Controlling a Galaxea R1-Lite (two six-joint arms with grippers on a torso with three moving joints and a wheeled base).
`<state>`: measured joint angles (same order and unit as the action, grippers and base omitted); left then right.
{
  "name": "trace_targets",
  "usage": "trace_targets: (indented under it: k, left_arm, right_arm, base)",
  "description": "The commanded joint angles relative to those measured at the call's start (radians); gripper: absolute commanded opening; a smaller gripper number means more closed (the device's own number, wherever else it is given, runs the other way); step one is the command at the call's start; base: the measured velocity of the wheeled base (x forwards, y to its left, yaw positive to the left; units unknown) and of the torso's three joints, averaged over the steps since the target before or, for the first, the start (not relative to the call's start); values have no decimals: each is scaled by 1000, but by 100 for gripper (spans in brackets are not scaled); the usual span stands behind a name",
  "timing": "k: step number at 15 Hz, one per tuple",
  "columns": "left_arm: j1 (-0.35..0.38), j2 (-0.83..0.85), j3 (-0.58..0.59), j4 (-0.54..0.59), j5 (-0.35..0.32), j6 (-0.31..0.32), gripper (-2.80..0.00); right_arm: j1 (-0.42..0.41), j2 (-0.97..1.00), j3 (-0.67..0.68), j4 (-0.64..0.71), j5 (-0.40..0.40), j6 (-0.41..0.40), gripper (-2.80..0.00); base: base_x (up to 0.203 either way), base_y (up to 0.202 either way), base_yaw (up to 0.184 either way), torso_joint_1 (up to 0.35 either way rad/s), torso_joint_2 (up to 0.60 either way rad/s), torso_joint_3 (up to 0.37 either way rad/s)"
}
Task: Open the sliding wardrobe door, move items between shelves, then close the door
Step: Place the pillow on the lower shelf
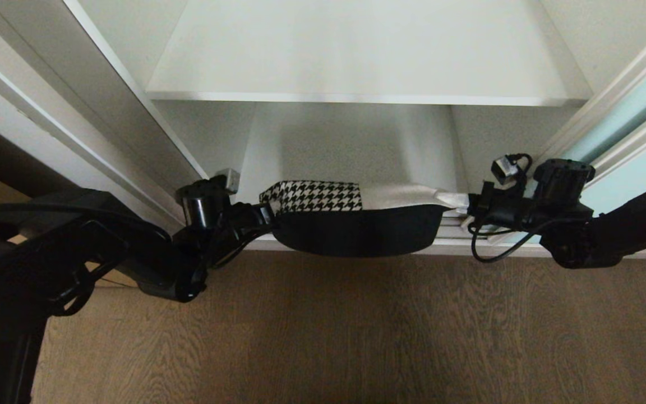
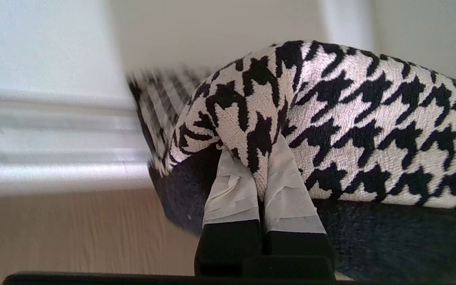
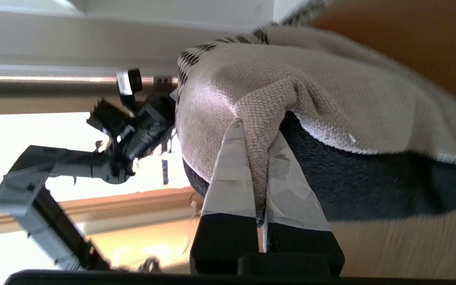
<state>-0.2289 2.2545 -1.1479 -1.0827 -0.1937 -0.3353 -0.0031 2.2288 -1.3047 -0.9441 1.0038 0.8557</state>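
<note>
The cushion [image 1: 351,219], houndstooth at its left and plain beige at its right with a black underside, hangs between my two grippers at the front of the wardrobe's lower compartment. It sags in the middle, just over the front edge. My left gripper [image 1: 264,216] is shut on the houndstooth corner [image 2: 370,118], with fabric pinched between its taped fingertips [image 2: 257,158]. My right gripper [image 1: 457,205] is shut on the beige corner [image 3: 331,91], a fold of cloth squeezed between its fingers [image 3: 257,134]. A white shelf [image 1: 356,56] spans the compartment above the cushion. The aqua sliding wardrobe door [image 1: 631,112] stands slid to the right.
Brown wood floor [image 1: 323,336] lies in front of the wardrobe. White frame rails [image 1: 76,112] run down the left side of the opening. The left arm [image 3: 125,126] shows beyond the cushion in the right wrist view.
</note>
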Motion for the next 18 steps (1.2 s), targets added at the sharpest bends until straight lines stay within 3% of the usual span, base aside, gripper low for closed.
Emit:
trace_targets:
  k: [1, 10, 14, 18]
  left_arm:
    - [2, -58, 45, 46, -104, -10, -280]
    - [-7, -116, -177, 4, -105, -12, -280]
    - [-6, -78, -266, -2, -124, -9, -280]
    - [1, 78, -259, -93, -137, -9, -280]
  right_arm:
    - [-7, -9, 65, -57, 34, 6, -280]
    - [-9, -125, 131, -332, 60, 24, -280]
    - [-9, -78, 156, -544, 100, 133, -280]
    - [-14, 87, 77, -584, 113, 204, -280]
  base:
    - [0, 0, 0, 0, 0, 0]
    - [0, 0, 0, 0, 0, 0]
    - [0, 0, 0, 0, 0, 0]
    - [0, 0, 0, 0, 0, 0]
